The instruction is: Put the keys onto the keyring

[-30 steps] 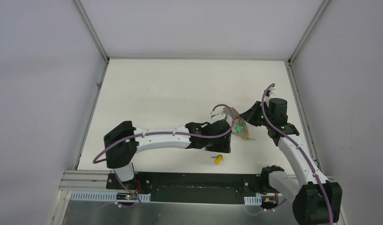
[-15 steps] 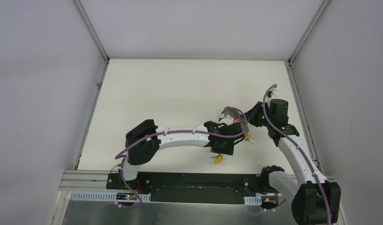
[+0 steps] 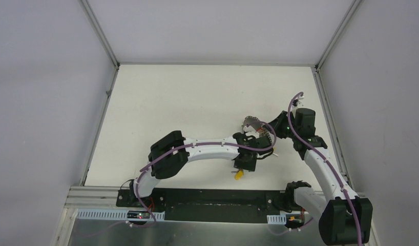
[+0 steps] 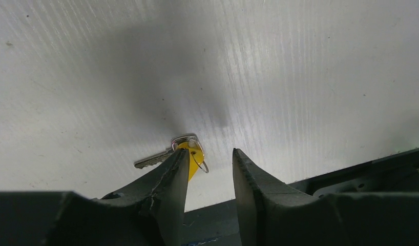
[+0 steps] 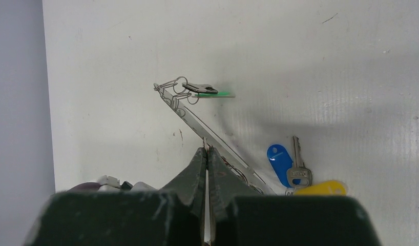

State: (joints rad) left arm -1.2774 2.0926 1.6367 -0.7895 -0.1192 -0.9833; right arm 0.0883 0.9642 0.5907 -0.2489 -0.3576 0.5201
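The right pincer (image 5: 206, 152) clamped the keyring (image 5: 187, 114), clear only in its wrist view. The left pincer (image 4: 210, 151) hung part-open, empty, over a yellow key (image 4: 195, 156).

Closed fingers (image 5: 195, 174) pinch the keyring (image 5: 189, 117); a green-tagged key (image 5: 205, 91) hangs on it.

The keyring (image 5: 192, 118) is a thin grey metal band. The green-tagged key (image 5: 213, 94) at its far end has a silver blade. Beside the keyring's near end show a blue tag (image 5: 279, 161), a plain silver key (image 5: 298, 166) and a yellow tag (image 5: 320, 187). Apart from the keyring, toward the arm bases, is a yellow-headed key (image 4: 193, 155) with a silver blade. The surface (image 4: 299, 77) is white with fine parallel ribbing. Both pincers are dark, the arms (image 3: 207, 148) white with black joints, and the cables (image 3: 291, 128) purple.
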